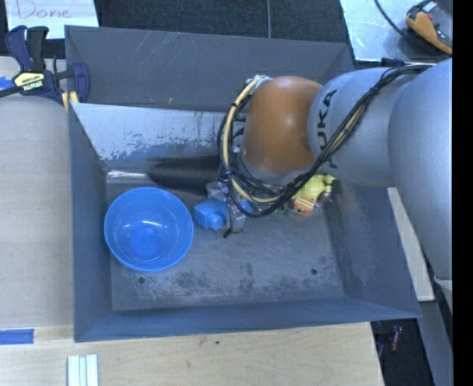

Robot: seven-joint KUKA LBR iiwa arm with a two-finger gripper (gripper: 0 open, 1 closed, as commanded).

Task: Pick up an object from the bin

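Camera view
Bin: a grey metal bin (pixel 220 304) with sloped walls is seen from above; several loose things are held in it.
Bowl: a round blue bowl (pixel 148 227) is set mouth-up on the left of the floor, its smooth blue inside shown.
Small blue piece: a small blue block-like thing (pixel 208 215) is laid just right of the bowl, near the middle of the floor.
Toy: a yellow and orange toy (pixel 311 194) is partly covered by the arm (pixel 381 127), towards the right wall.
Surface: the bin floor is scuffed and speckled; the back wall is scratched.
Gripper: the gripper (pixel 230 207) is lowered to the floor under the orange cover (pixel 277 131) and looped cables (pixel 235 139).
Gripper state: spread or closed cannot be told.
Relation: the small blue piece is met at the gripper's left side, touching or just beside it; the bowl is near, the toy behind.
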